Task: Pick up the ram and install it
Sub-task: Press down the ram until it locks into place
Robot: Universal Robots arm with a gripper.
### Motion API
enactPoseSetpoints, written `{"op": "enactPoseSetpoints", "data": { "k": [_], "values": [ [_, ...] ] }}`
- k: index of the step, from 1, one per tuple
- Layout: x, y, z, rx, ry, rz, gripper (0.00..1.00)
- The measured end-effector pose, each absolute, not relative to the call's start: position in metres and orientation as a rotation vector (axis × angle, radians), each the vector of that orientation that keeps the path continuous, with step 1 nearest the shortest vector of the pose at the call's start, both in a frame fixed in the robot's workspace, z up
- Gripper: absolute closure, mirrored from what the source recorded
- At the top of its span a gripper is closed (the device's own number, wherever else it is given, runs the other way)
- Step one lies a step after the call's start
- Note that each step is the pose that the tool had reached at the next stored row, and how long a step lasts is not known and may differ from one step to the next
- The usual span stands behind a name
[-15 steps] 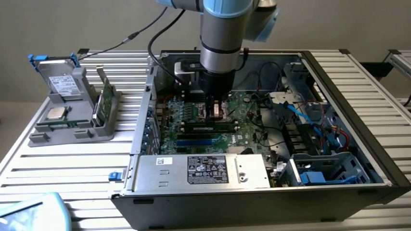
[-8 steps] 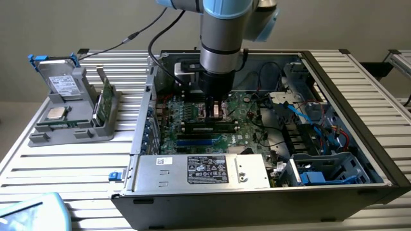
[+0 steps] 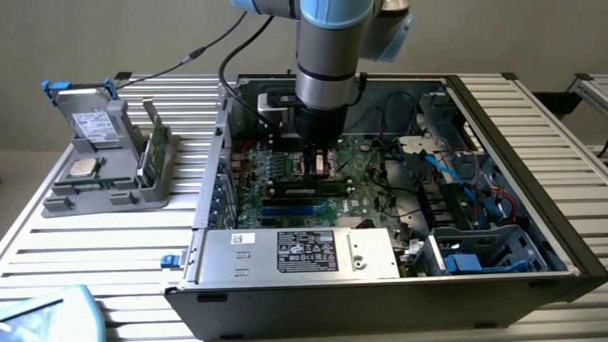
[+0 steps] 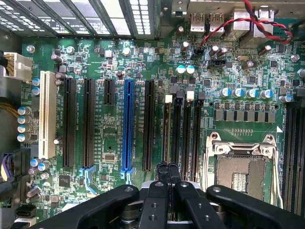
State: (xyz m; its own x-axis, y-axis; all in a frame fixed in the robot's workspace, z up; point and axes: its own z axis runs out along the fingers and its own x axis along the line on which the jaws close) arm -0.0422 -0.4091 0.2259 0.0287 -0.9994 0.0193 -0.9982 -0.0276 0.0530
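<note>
1. Progress: the pick-up looks done, and the install is at or near its end. In the exterior view the ram [image 3: 309, 189] lies lengthwise along the black slots [image 4: 182, 133] in the middle of the frame. It sits level and low, as a seated stick would. I cannot tell whether it is pressed fully home or whether the slot clips are latched.
2. Pincer: the gripper [image 3: 318, 168] stands inside the open case [image 3: 532, 178], pointing straight down at the board [image 4: 109, 119]. In the wrist view its fingertips [image 4: 162, 172] are drawn together, with no stick seen between them. I judge it closed on nothing.
3. Ram and pincer: in the exterior view the ram shows just below the gripper's tip in the frame, very near it. Contact is hidden by the gripper body. In the wrist view the gripper [image 4: 167, 172] hangs over the near ends of those slots, left of the socket [image 4: 243, 171].
</note>
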Motion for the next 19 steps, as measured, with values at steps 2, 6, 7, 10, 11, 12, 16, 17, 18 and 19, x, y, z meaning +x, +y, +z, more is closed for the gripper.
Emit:
{"op": "enactPoseSetpoints", "data": {
  "k": [2, 6, 7, 10, 11, 12, 16, 17, 18, 19],
  "values": [
    [-0.043, -0.409, 0.226, 2.215, -2.154, -0.036, 0.89],
    [-0.045, -0.409, 0.225, 2.214, -2.153, -0.035, 0.89],
    [-0.045, -0.409, 0.225, 2.214, -2.153, -0.035, 0.89],
    [-0.046, -0.409, 0.225, 2.214, -2.153, -0.034, 0.89],
    [-0.046, -0.409, 0.225, 2.215, -2.153, -0.034, 0.89],
    [-0.046, -0.409, 0.226, 2.215, -2.153, -0.035, 0.89],
    [-0.046, -0.409, 0.236, 2.215, -2.153, -0.035, 0.89],
    [-0.046, -0.409, 0.240, 2.214, -2.153, -0.035, 0.89],
    [-0.046, -0.409, 0.243, 2.215, -2.153, -0.035, 0.89],
    [-0.045, -0.409, 0.245, 2.215, -2.153, -0.035, 0.89]
  ]
}}
